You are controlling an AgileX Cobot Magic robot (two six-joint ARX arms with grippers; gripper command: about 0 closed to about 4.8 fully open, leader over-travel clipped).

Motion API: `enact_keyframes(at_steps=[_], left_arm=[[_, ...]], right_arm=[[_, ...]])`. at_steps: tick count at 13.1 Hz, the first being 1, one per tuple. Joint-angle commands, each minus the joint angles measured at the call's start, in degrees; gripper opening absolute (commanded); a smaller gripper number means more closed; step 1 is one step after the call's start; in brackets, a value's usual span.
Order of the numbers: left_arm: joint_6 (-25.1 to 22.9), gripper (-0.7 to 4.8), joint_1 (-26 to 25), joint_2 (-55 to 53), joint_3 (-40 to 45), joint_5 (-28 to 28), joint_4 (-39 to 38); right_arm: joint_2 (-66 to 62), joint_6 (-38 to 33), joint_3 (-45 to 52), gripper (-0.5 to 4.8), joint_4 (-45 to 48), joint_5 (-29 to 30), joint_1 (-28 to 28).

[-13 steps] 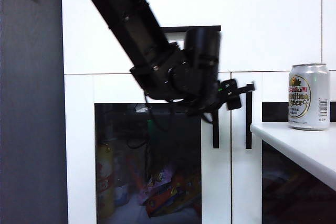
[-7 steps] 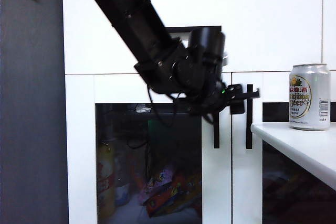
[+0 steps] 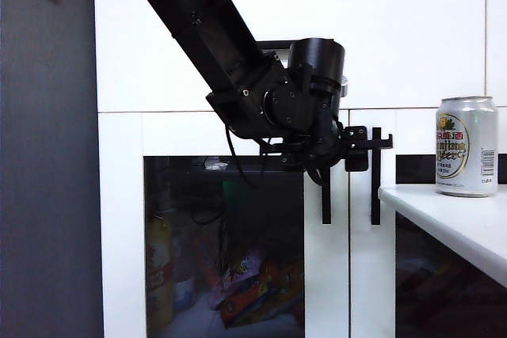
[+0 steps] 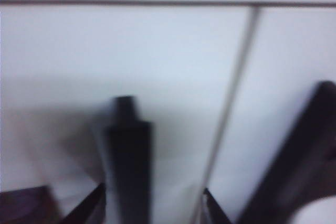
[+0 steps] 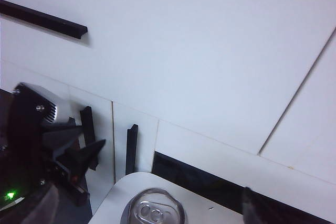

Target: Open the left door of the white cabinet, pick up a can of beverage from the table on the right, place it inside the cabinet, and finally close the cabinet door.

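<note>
Left gripper (image 3: pixel 372 145) has levelled out at the door handles; doors shut, can untouched.

Exterior: a second ago its fingers tilted upward, now they lie level, tips across the top of the right door's handle (image 3: pixel 375 176), just past the left door (image 3: pixel 223 223) handle (image 3: pixel 325 194). Two vertical handles, one drawer bar. One can (image 3: pixel 466 146) upright on the table (image 3: pixel 455 223), well apart from it. Bottles and packets behind the glass.
Left wrist: blurred; handle (image 4: pixel 129 163) stands between the spread fingertips (image 4: pixel 86 209), nothing grasped.
Right wrist: right gripper's fingertip (image 5: pixel 254 207) beside the can (image 5: pixel 153 213); jaws wide, empty, held above the table (image 5: pixel 220 211).
</note>
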State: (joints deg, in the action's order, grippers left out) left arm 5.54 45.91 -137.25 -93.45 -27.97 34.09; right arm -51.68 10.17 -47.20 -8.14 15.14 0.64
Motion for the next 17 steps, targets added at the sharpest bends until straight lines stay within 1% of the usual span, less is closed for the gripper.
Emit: enact_keyframes(at_steps=[1,4,5,6,8,10,17], left_arm=[[-0.6,2.38,-1.0,0.3,-0.8,-3.9,3.1],[-0.6,2.34,-1.0,0.3,-0.8,-4.0,3.3],[-0.4,1.44,-1.0,0.3,-0.8,-3.9,3.3],[-0.4,-0.17,-1.0,0.3,-0.8,-3.3,3.3],[-0.5,-0.06,-1.0,0.3,-0.8,-1.3,4.2],[-0.6,-0.05,-0.9,0.3,-0.8,-1.3,7.2],[-0.6,-0.05,-0.5,0.3,-0.7,-1.3,6.7]], right_arm=[[0.2,0.2,-0.2,4.79,0.6,0.0,0.0],[0.2,0.4,-0.2,4.79,0.5,0.0,0.0],[0.2,0.4,-0.2,4.79,0.4,0.0,0.0],[0.2,0.4,-0.2,4.79,0.4,0.0,0.0],[0.1,0.4,-0.2,4.79,0.4,0.0,0.0],[0.1,0.4,-0.2,4.79,0.5,-0.1,0.0],[0.9,0.3,-0.2,4.79,2.6,0.0,0.0]])
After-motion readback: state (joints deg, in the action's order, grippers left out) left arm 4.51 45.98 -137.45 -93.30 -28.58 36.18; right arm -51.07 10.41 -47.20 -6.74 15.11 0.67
